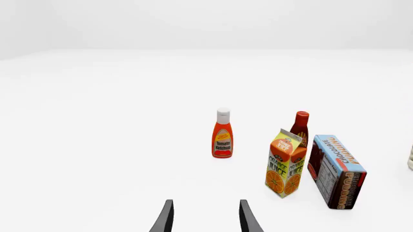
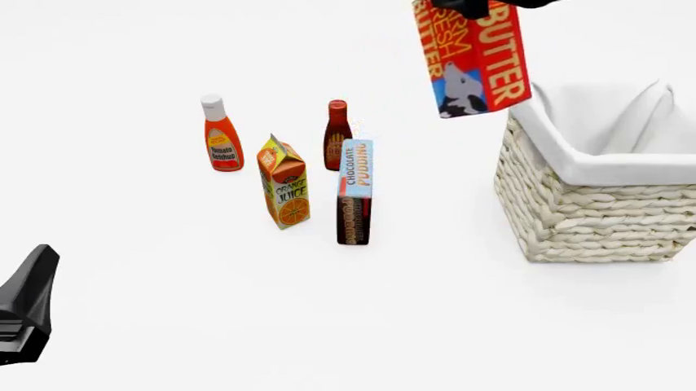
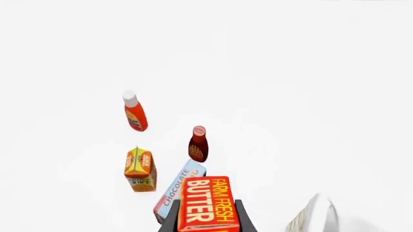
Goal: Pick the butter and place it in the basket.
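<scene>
The right pincer [image 3: 208,220] is clenched on the butter [image 2: 474,57], its dark fingers flanking the box in the right wrist view. In the front view the butter hangs in the air, lifted clear of the desk [image 2: 359,318], at about eleven o'clock from the basket [image 2: 598,204] and just short of its near-left rim. So the pick is done, by my reading; what remains is carrying the box over the cloth-lined opening, lowering it and letting go.

The left pincer [image 1: 205,217] sits released, fingers apart and holding nothing, low at eight o'clock in the front view. Well apart from the basket, toward nine o'clock, stand the chocolate pudding box [image 2: 354,191], orange juice carton [image 2: 284,182], dark sauce bottle [image 2: 337,134] and ketchup bottle [image 2: 221,134].
</scene>
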You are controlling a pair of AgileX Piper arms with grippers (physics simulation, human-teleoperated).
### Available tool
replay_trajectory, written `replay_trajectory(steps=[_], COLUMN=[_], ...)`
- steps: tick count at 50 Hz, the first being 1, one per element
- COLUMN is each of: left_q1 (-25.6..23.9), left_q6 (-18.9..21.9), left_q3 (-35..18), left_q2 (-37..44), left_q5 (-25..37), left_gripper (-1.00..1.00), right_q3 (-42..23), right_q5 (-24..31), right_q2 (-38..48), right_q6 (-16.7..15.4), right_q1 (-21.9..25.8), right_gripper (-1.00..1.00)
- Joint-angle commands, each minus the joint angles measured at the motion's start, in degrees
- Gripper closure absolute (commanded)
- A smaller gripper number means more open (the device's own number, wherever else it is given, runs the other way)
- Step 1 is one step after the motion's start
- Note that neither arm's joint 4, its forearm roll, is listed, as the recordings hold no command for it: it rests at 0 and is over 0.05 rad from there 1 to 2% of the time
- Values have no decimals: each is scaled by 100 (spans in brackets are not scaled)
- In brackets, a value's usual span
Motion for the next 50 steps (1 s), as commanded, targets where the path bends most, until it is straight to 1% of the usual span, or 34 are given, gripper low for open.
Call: replay_trajectory(steps=[1, 26, 32, 40, 50], left_q1=[0, 0, 0, 0, 0], left_q6=[0, 0, 0, 0, 0], left_q3=[0, 0, 0, 0, 0], left_q2=[0, 0, 0, 0, 0], left_q5=[0, 0, 0, 0, 0], left_gripper=[-100, -100, -100, -100, -100], right_q3=[-10, 270, 310, 483, 711], right_q5=[-135, -347, -380, -563, -816], right_q2=[-195, -568, -635, -924, -1276], right_q6=[138, 305, 295, 322, 476], right_q1=[-197, -564, -668, -904, -1133], right_gripper=[100, 100, 100, 100, 100])
